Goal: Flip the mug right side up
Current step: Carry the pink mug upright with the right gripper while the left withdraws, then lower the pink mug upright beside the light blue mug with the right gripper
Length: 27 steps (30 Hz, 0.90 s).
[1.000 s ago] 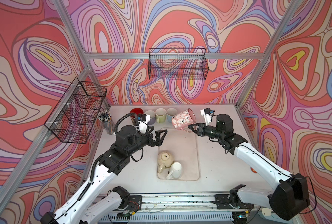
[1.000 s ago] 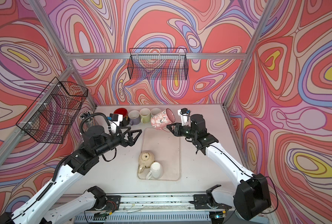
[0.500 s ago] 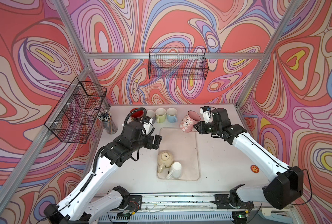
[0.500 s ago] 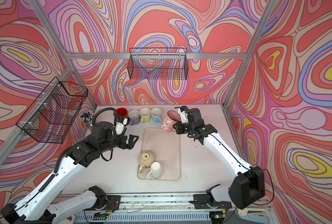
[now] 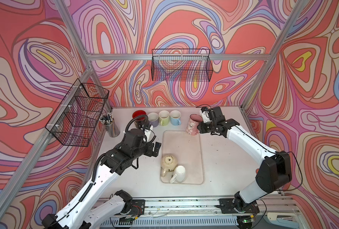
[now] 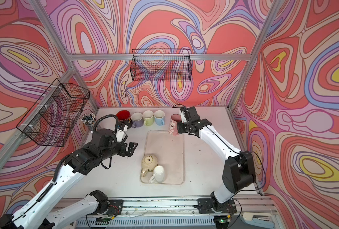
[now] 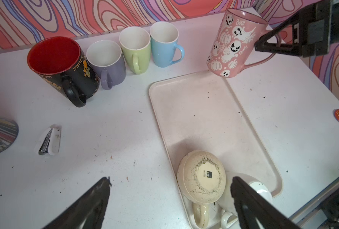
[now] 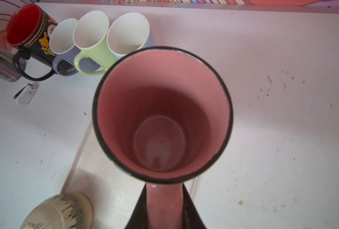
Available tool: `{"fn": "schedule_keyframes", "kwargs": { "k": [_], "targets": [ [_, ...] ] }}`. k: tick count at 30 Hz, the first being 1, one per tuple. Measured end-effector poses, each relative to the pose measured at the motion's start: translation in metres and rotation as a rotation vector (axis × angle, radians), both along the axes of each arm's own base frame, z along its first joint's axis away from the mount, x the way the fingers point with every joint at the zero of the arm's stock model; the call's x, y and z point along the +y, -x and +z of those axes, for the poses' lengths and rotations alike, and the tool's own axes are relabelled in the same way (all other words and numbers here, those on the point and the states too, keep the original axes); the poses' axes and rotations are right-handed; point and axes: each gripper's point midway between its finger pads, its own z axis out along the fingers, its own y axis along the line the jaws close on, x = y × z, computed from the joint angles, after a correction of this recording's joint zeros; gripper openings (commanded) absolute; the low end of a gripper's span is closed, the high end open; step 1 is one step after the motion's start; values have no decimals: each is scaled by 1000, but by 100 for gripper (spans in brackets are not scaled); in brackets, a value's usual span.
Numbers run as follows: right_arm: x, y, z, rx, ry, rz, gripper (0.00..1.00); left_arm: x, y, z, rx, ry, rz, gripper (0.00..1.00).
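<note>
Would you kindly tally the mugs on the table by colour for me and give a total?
black mug, red inside: 1
purple mug: 1
green mug: 1
blue mug: 1
pink mug, with ghosts: 1
cream mug, bottom up: 1
white mug: 1
Total: 7

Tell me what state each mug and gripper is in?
pink mug, mouth up, handle gripped.
cream mug, upside down on tray.
white mug, on tray, orientation unclear.
black mug, upright, empty.
purple mug, upright, empty.
green mug, upright, empty.
blue mug, upright, empty.
left gripper, open, empty.
right gripper, shut on pink mug's handle.
</note>
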Motion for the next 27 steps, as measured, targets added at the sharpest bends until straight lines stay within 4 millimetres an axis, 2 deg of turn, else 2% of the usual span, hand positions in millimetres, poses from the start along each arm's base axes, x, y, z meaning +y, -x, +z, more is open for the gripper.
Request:
{"fn": "schedule_keyframes", "kwargs": {
  "k": [5, 20, 22, 27],
  "targets": [
    [0, -18, -6, -31, 37, -8, 0, 0, 1, -15, 34, -23, -7, 98],
    [11, -78, -11, -244, 68, -6, 0, 1, 2, -16, 29, -29, -8, 98],
    [13, -86, -18, -258, 78, -3, 0, 2, 2, -16, 27, -32, -6, 98],
    [14, -96, -52, -230, 124, 7, 0, 3, 1, -17, 28, -42, -2, 98]
  ]
}}
